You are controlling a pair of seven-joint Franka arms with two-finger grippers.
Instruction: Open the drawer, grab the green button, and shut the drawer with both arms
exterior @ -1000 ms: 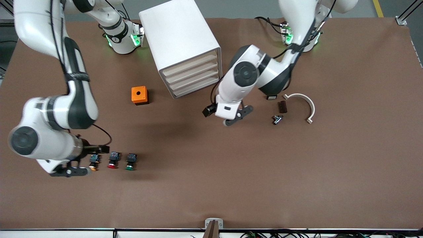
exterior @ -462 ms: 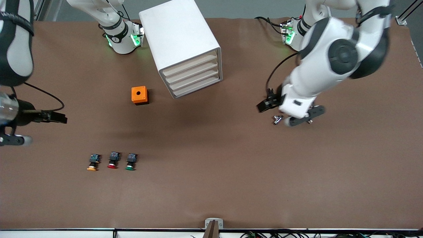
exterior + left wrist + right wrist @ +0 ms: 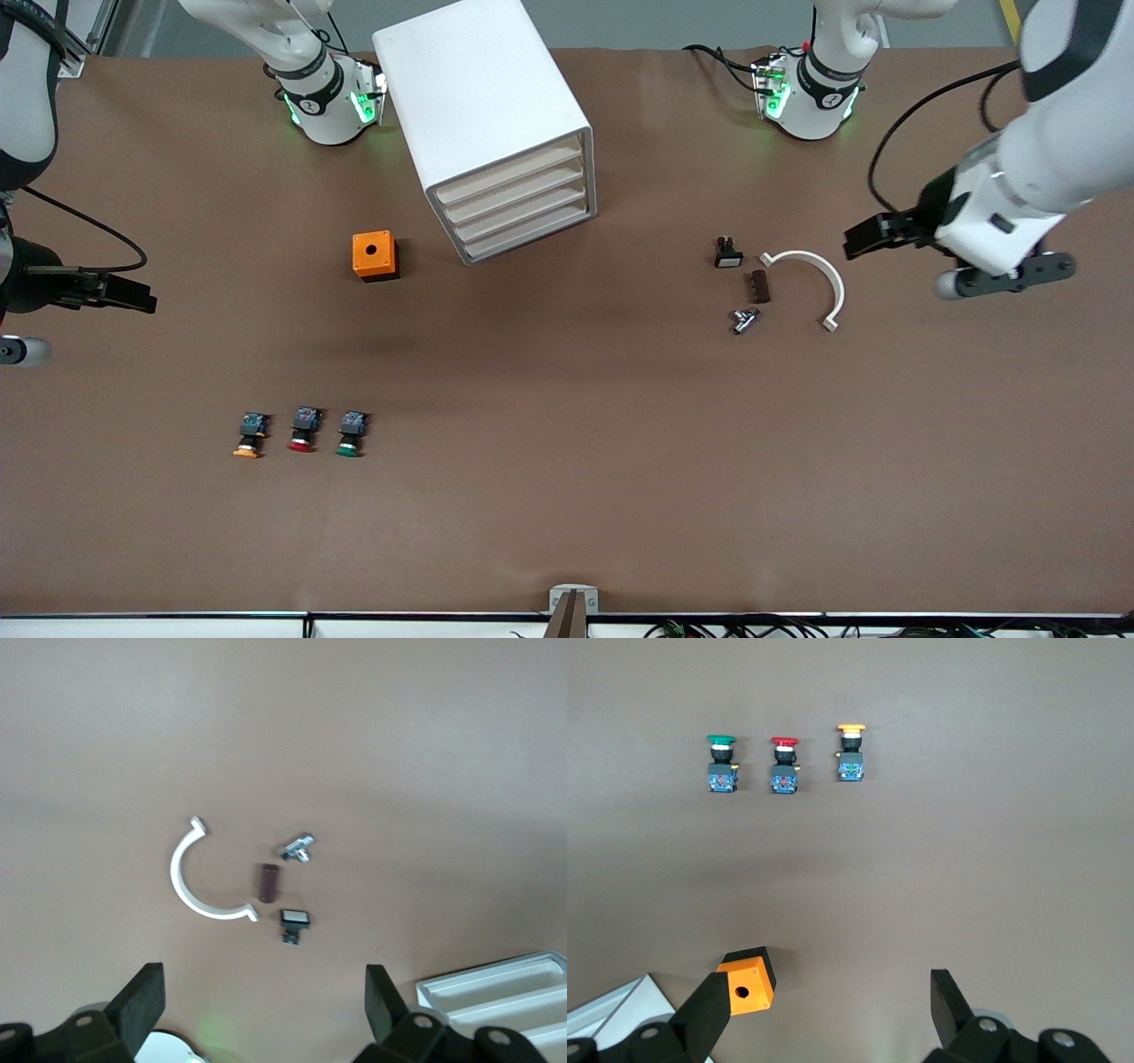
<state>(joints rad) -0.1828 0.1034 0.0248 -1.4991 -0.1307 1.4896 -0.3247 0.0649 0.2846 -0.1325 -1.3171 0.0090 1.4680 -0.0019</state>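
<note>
Drawers of white cabinet (image 3: 496, 124) all shut. Green button (image 3: 349, 436) on table, well apart from both tools. Left gripper (image 3: 261, 1010) and right gripper (image 3: 828, 1010) wide, empty, hovering at the table's ends. Nothing visibly done.

Green button (image 3: 349, 436) lies on its side on my table, green cap toward the front camera, black body, bluish back end pointing at my bases. It's the end one in a row of 3, just beside the red-capped button (image 3: 303, 431), nearest the table's middle. Nothing touching it. All 4 drawers (image 3: 516, 203) of my white cabinet (image 3: 469, 89) sit shut.
</note>
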